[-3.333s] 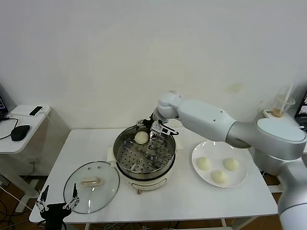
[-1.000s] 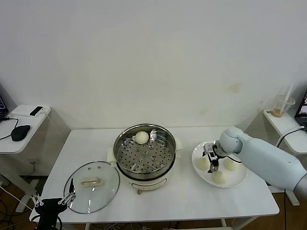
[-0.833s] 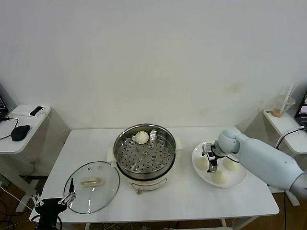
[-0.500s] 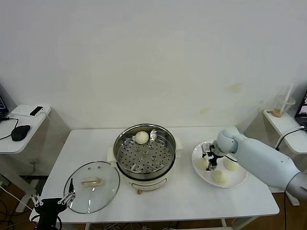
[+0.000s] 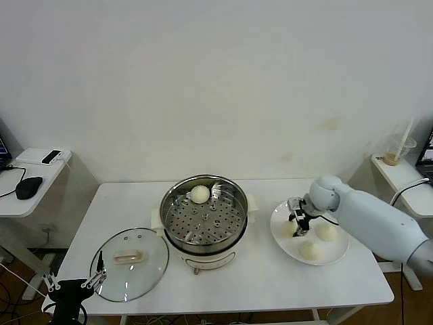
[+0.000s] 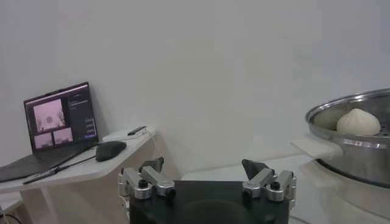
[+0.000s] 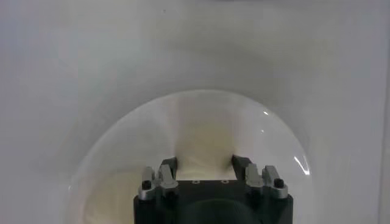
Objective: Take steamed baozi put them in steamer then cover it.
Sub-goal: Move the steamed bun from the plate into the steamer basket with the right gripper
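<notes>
Fingers closed on a bun at the plate

Right gripper (image 5: 298,223) is down over the flat white round plate (image 5: 336,252) on the white worktop (image 5: 267,277), its fingers (image 7: 168,170) narrowed around one small cream-white steamed baozi (image 7: 204,159). Two more buns (image 5: 326,231) (image 5: 310,250) lie on the same plate beside it. One round cream-white bun (image 5: 199,194) sits on the perforated tray at the far side of the shiny stainless-steel steamer (image 5: 203,238). The clear glass cover (image 5: 128,263) lies flat on the worktop, left of the steamer. Left gripper (image 5: 75,285) is parked well above the worktop's near-left corner, fingers spread wide
</notes>
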Controlling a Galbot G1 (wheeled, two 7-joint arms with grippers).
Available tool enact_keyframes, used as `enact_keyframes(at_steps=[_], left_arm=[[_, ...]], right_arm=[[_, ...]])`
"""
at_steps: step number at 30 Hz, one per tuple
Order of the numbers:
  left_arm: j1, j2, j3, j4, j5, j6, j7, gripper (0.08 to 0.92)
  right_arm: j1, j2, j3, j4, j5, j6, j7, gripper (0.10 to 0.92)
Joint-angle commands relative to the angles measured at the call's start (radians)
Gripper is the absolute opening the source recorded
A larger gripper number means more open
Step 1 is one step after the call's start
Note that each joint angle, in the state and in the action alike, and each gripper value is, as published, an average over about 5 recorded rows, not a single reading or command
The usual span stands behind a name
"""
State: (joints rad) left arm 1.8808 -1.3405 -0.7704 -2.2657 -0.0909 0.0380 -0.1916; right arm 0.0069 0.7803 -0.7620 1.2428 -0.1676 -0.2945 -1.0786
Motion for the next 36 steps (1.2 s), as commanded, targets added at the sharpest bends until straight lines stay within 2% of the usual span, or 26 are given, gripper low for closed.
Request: enact_keyframes(at_steps=[1, 9, 17, 27, 36], left_arm=[[0.001, 0.001, 0.001, -0.002, 0.001, 0.0, -0.001, 0.823], [0.002, 0.009, 0.008, -0.015, 0.003, 0.005, -0.002, 0.823], [-0.008, 0.015, 0.005, -0.012, -0.002, 0.008, -0.003, 0.823], [-0.013, 0.015, 0.001, -0.003, -0.002, 0.007, -0.001, 0.823], [-0.017, 0.007, -0.01, -0.002, -0.001, 0.007, -0.002, 0.823]], right_arm=[[0.193, -0.075, -0.024, 0.071, 0.078, -0.003, -0.024, 0.577], [0.427, -0.098, -0.152, 0.184, 0.218, -0.036, -0.007, 0.579], [0.545, 0.06, -0.252, 0.307, 0.418, -0.153, 0.071, 0.586], [0.473, 0.359, -0.291, 0.205, 0.565, -0.275, 0.161, 0.594], [0.393, 0.494, -0.335, 0.115, 0.606, -0.328, 0.219, 0.595]])
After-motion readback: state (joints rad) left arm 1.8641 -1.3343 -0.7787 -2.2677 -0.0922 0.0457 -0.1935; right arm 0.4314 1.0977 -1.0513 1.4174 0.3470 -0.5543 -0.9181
